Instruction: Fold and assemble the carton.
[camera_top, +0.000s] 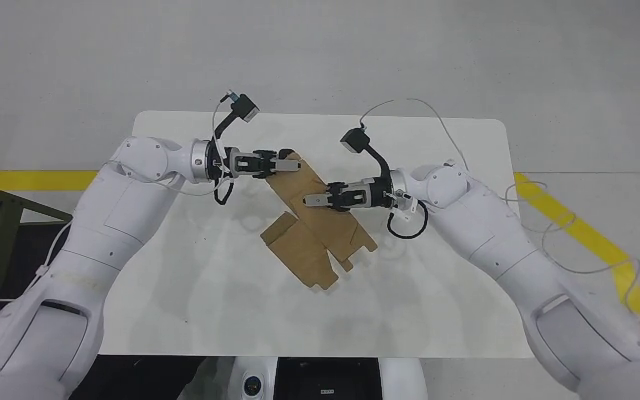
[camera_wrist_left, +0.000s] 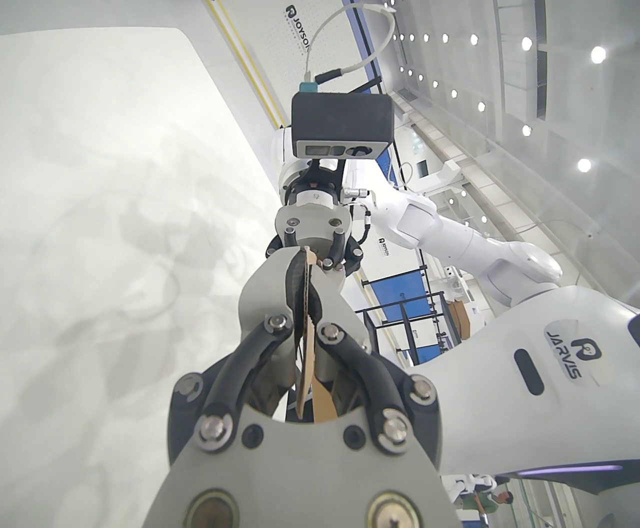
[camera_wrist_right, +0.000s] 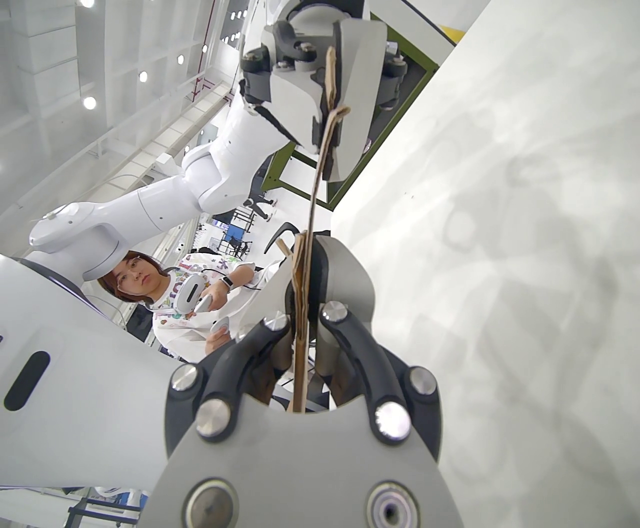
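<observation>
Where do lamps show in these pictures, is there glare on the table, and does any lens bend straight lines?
Top view: even light, no glare on the table. Left wrist view: ceiling lamps show as bright spots; the table edge bows slightly, a wide lens. Right wrist view: lamps again.

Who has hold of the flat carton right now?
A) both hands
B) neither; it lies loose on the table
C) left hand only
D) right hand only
A: the left hand and the right hand are each clamped shut on an edge of the carton.
</observation>
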